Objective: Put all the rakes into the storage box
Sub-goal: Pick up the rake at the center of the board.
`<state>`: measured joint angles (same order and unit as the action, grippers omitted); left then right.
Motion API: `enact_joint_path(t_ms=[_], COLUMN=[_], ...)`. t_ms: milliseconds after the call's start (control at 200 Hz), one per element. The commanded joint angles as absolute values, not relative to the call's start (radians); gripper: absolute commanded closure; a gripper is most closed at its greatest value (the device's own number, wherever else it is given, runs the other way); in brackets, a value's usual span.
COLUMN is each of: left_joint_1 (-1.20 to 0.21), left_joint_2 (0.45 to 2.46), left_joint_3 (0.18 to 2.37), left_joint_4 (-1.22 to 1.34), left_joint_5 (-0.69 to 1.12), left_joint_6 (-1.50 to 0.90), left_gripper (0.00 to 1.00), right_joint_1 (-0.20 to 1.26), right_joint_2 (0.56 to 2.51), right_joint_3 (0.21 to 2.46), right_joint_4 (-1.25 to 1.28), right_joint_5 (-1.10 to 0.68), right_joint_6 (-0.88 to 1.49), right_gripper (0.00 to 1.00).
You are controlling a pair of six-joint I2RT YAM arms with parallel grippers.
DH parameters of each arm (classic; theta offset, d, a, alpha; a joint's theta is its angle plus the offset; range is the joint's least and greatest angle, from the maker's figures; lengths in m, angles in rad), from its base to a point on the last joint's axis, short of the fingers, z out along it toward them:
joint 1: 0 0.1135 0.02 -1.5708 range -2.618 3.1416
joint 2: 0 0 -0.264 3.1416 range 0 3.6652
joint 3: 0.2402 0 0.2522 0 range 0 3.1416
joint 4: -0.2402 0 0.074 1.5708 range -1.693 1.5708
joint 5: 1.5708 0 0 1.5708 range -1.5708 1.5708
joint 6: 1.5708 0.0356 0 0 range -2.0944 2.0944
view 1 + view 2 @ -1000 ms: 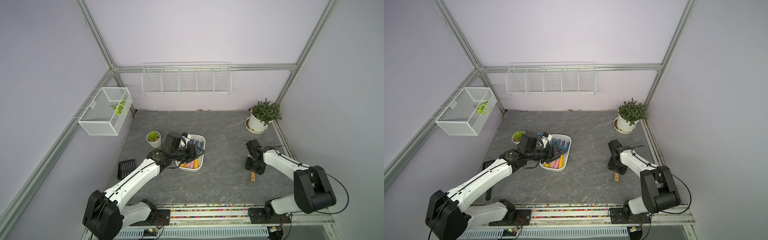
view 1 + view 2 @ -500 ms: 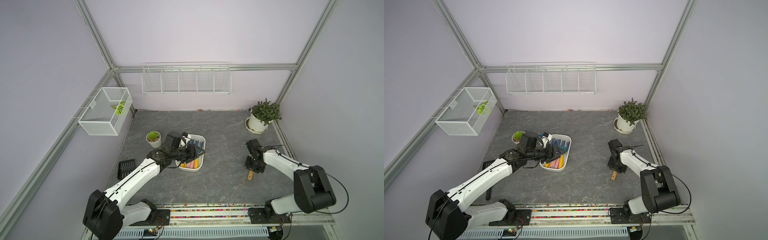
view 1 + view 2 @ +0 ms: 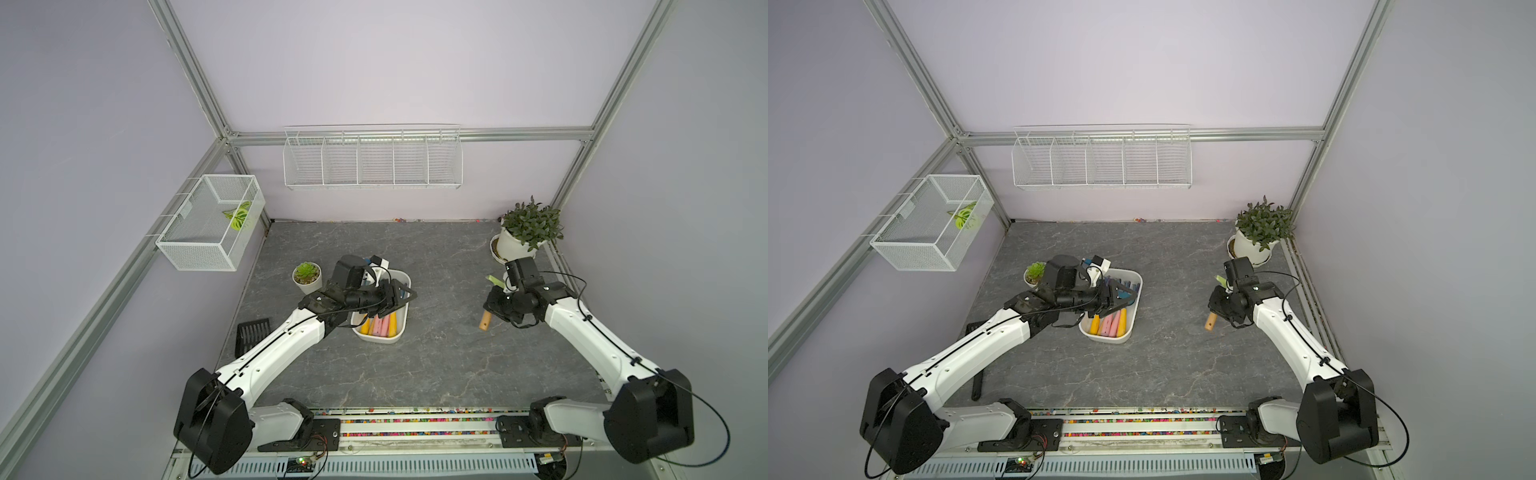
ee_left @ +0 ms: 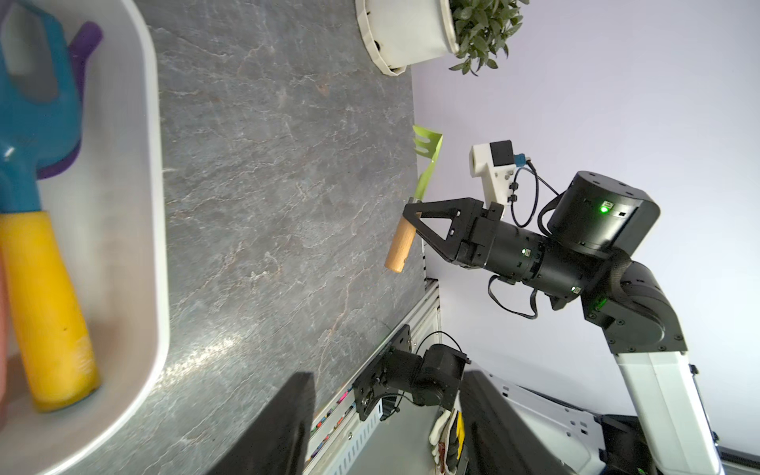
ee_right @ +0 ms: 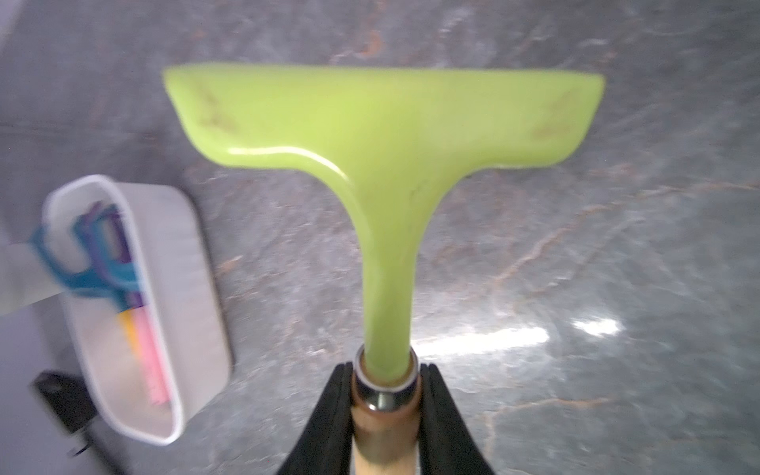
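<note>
Top views both show grey stone-look bench point(image 3: 436, 365), left arm point(image 3: 274, 353) stretched toward its middle, right arm point(image 3: 590, 336) along the robot's right side. Long wire rack point(image 3: 372, 166) on back wall, mesh basket point(image 3: 208, 232) on side wall, potted plant point(image 3: 530, 224) in far right corner. Storage box point(image 3: 380, 337), white tub, sits mid-bench under the left wrist, holding coloured hand tools point(image 4: 45, 288): yellow and pink handles, blue and purple heads. Rake point(image 4: 423, 185), green head, wooden handle, is outside the box, well apart from it on the robot's right, tilted with head higher than handle end. Right jaws clamped on the handle at the metal collar. Left jaws partly open above the box, nothing between them.
</note>
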<state>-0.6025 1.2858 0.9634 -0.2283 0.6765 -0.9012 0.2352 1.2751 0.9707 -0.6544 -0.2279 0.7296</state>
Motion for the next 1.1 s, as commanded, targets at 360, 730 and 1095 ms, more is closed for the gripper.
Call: enact_joint_path(t_ms=[360,730,1095], left_joint_1=[-0.607,-0.614,-0.614], left_joint_2=[1.337,1.349,1.343], left_joint_3=[0.993,1.005,1.009], left_joint_4=[0.029,0.167,0.192], left_joint_5=[0.848,0.923,0.959], left_joint_6=[-0.979,-1.049,-1.080], left_gripper=[0.38,0.37,0.41], right_joint_1=[0.282,0.410,0.484], right_joint_2=[1.210,1.296,1.359], right_joint_3=[0.935,0.981,1.024], right_joint_4=[-0.029,0.249,0.351], right_joint_5=[-0.728,-0.704,-0.712], right_joint_6=[1.140,1.357,1.397], right_gripper=[1.00,1.00,1.00])
